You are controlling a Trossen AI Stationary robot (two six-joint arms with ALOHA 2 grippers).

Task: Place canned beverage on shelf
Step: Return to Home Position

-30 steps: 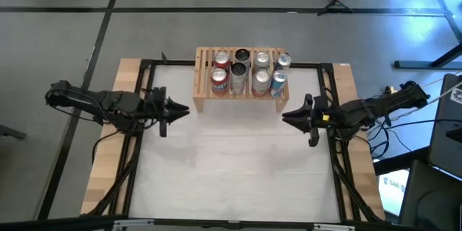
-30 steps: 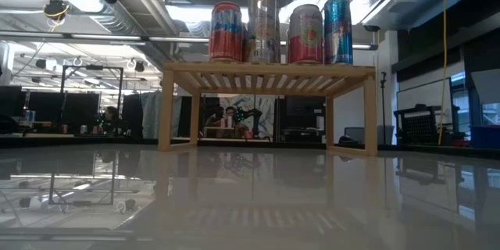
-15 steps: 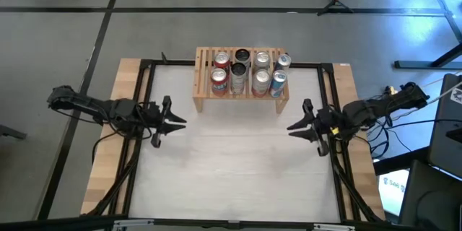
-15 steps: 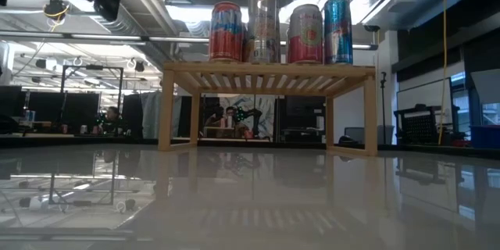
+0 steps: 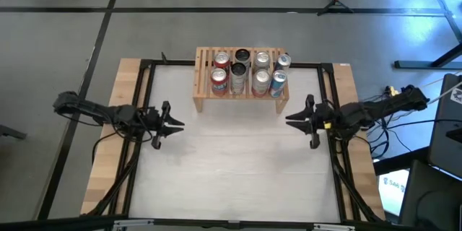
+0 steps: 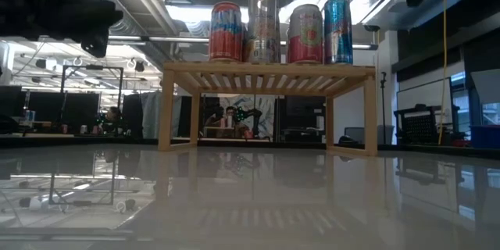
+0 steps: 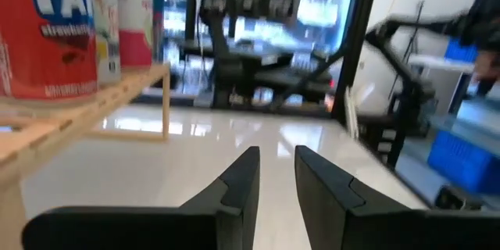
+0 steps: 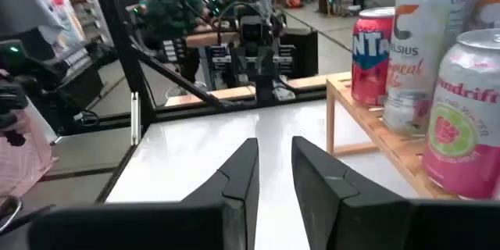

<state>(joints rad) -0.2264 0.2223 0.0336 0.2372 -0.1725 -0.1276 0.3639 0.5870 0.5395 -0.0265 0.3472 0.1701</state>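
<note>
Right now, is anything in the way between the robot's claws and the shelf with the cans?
No, nothing I can see. The left gripper and the right gripper hang open and empty, one at each side, and only tabletop lies between them and the shelf with its cans.

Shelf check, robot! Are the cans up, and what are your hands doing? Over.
Left hand, right hand: slightly open, empty, out at table sides. Eight cans upright on shelf. Nothing in the way.
</note>
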